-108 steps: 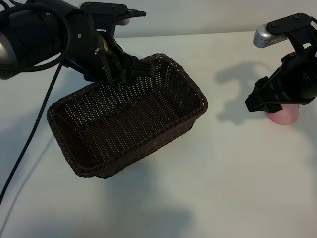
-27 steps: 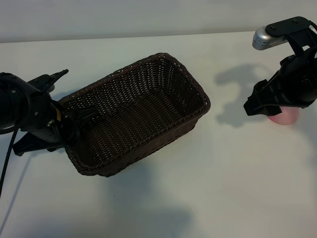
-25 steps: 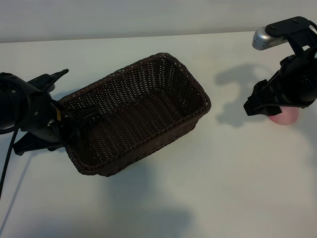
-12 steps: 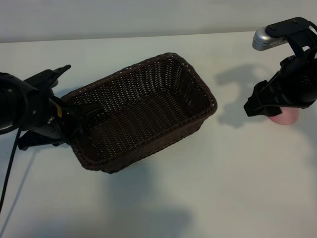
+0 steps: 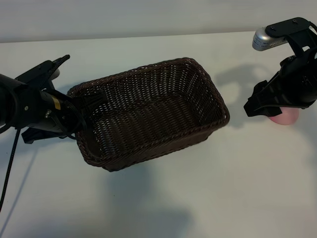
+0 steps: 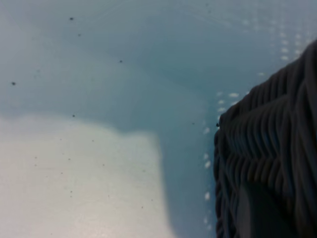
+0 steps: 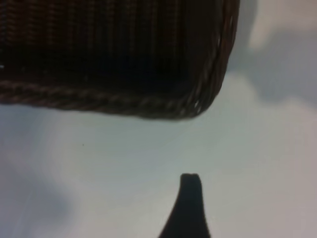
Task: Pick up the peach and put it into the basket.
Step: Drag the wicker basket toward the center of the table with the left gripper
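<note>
The dark brown wicker basket (image 5: 159, 144) lies mid-table, its long side running left to right. My left gripper (image 5: 82, 110) is at its left end, shut over the braided rim. In the left wrist view a dark finger (image 6: 258, 214) lies against the weave of the basket (image 6: 270, 129). The pale-pink peach (image 5: 286, 117) rests on the table at the far right, mostly hidden under the right arm. My right gripper (image 5: 252, 105) hangs open just left of the peach, facing the basket. One fingertip (image 7: 190, 181) shows in the right wrist view, with the basket (image 7: 124, 102) corner beyond it.
The tabletop is plain white. A black cable (image 5: 14, 158) trails from the left arm toward the front left. A silver camera housing (image 5: 265, 37) sits on top of the right arm. Bare table lies between the basket and the right gripper.
The left gripper has swung the basket round and shifted it to the right, toward the peach, with its right end now closer to the right gripper. The right arm has not moved.
</note>
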Robot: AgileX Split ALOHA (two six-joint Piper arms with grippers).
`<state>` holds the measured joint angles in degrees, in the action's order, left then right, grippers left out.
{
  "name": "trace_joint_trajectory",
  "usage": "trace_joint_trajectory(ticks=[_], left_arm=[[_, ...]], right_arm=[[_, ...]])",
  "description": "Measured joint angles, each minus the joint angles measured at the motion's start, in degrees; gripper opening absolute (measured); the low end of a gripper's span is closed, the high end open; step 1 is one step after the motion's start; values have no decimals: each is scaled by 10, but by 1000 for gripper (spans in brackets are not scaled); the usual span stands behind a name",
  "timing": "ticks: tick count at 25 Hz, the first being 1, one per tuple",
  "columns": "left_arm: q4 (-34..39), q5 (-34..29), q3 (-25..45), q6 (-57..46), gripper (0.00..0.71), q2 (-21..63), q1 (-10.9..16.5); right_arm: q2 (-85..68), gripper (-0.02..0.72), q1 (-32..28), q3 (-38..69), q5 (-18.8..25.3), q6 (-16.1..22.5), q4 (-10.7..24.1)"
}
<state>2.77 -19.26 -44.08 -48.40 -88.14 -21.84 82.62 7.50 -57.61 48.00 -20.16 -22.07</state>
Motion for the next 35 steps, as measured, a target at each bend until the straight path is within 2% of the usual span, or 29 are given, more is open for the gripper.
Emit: trace_joint_trajectory(ticks=[4,11,13,21,26,35], left_arm=[[-1,0,1,1,162,14,1],[-14,-8,1,35,162,70,46],[-35,-9,1,65,162,82,58],[-195,-14,1,259,162,90,104],[-241,-35,-6,361,162,90,135],[-243,-94,-93,417,162,42,142]], right_arm=[[0,595,0,0,2,0,0],[0,595,0,0,3,0,0],[0,595,0,0,3,0,0],[0,595,0,0,3,0,-2],[0,595,0,0,6,0,-2],[0,595,0,0,14,0,-2]])
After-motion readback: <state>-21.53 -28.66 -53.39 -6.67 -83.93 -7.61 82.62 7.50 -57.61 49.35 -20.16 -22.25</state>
